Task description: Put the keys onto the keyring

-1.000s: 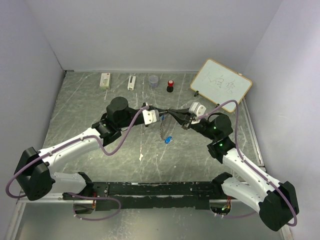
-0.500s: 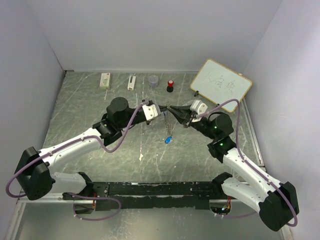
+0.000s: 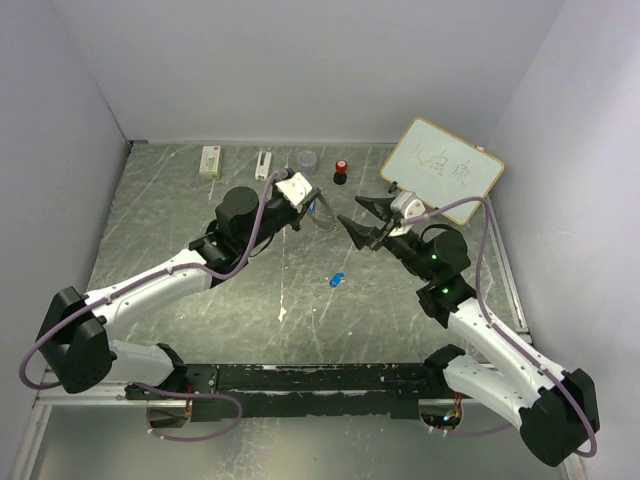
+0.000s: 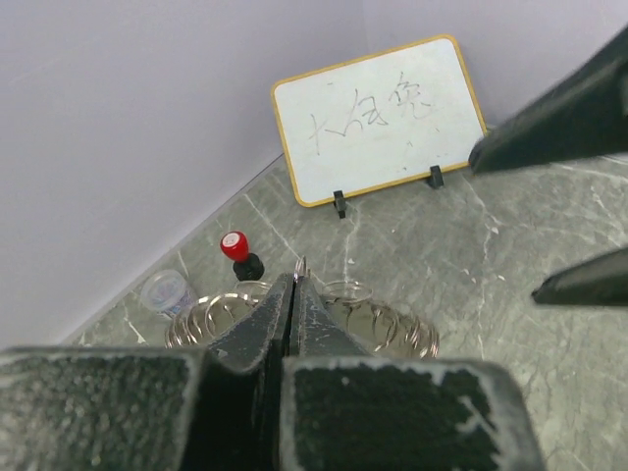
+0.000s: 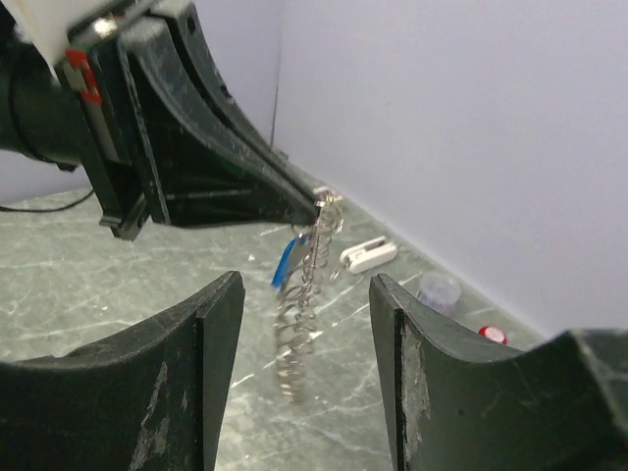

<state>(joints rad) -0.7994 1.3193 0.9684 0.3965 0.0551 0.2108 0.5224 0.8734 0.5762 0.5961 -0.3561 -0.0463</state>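
Table (image 3: 180,250): grey, marbled, scratched, hard and flat. It is serving as the catch surface for anything dropped.

Whiteboard (image 3: 441,170): propped on small feet at the far right, with a pale wood frame. It is taking no part in the work.

Left gripper (image 4: 295,294): I am pinching it fully closed on the top edge of the keyring (image 5: 299,324), lifted clear of the table. Holding it this way is letting the ring hang free and turn its edge toward my other arm, so I judge this is for presenting it.

Right gripper (image 3: 362,219): I am holding the jaws parted with nothing between them, near the ring but not touching it. In my right wrist view the ring is dangling in the gap between my two dark, grainy fingers.

The keyring is thin grey wire, coiled, fringed with many small split loops. It is glinting and slack, and likely to swing.

Hanging key (image 5: 285,263): a small blue sliver sitting among the coils near the top. It seems threaded on, though I cannot tell for certain.

Loose key (image 3: 336,279): tiny and blue, lying on the table well below the ring, between my two arms. I judge this one is not yet on.

Red-capped knob (image 4: 235,250) and clear cup (image 4: 165,291) are standing by the back wall, out of the way.
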